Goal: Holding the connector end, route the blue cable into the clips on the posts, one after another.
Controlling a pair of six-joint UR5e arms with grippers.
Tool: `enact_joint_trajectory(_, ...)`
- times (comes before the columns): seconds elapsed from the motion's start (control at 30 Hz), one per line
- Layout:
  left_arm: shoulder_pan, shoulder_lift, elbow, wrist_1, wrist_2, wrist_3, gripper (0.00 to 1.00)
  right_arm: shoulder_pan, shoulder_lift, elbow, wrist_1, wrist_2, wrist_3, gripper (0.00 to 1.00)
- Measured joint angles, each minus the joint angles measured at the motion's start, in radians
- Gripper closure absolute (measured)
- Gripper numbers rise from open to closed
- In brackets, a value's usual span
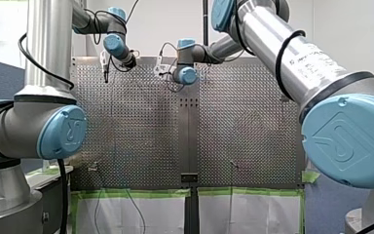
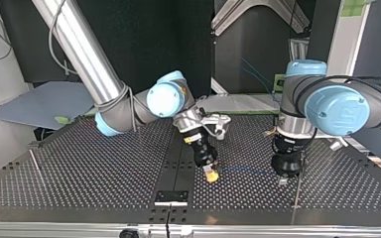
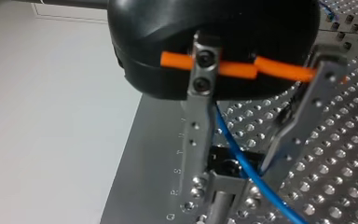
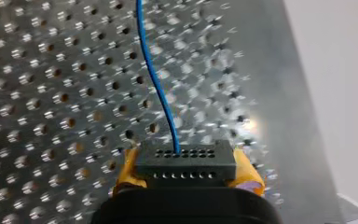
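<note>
Right hand point(image 4: 186, 167): clamped shut on the connector point(image 4: 186, 158), yellow pads point(image 4: 248, 172) tight on its two sides.
Connector: black block with rows of small holes, held low over the surface point(image 2: 104, 168); well apart from the post point(image 2: 297, 191), on the right arm's side of it.
Left hand point(image 3: 233, 173): wide open, gripping nothing; metal fingers point(image 3: 198, 135) stand either side of the post's top with the cable point(image 3: 237, 151) between them. Cable sits nearer one finger; cannot tell if it touches.
Cable: thin, blue; comes out of the connector's holed face, runs just above the surface across to the post, passes through the left hand there.
Post: thin upright metal rod on the surface, right under the left hand.
Clip point(image 3: 224, 164): dark block at the post's top, between the left fingertips; cable crosses over it; seated or not, cannot tell.
Orange strip point(image 3: 228, 69): runs across the left hand's black body, above the post.
Far post point(image 2: 33, 159): second thin rod on the surface, well apart from the post, beyond the connector from it.
Surface: perforated metal plate, carries both posts.
Arms: right hand tilts toward the post, left hand points straight down over it.
</note>
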Motion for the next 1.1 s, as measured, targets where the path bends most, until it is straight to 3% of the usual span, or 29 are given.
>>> enact_joint_trajectory(0.17,-0.017,-0.013,0.0,0.011,-0.006,-0.018,1.0,-0.002,0.0,0.041,-0.001,0.001,0.0,1.0)
enact_joint_trajectory(0.33,-0.039,-0.055,0.0,-0.009,-0.011,-0.002,1.0,-0.007,0.001,0.073,-0.001,0.0,0.0,1.0)
enact_joint_trajectory(0.67,-0.081,-0.088,0.0,-0.001,-0.085,-0.012,1.0,-0.018,0.001,0.121,-0.004,0.003,-0.004,1.0)
enact_joint_trajectory(1.1,-0.135,-0.144,-0.016,0.016,-0.119,-0.025,1.0,-0.034,0.004,0.174,-0.01,0.005,-0.018,1.0)
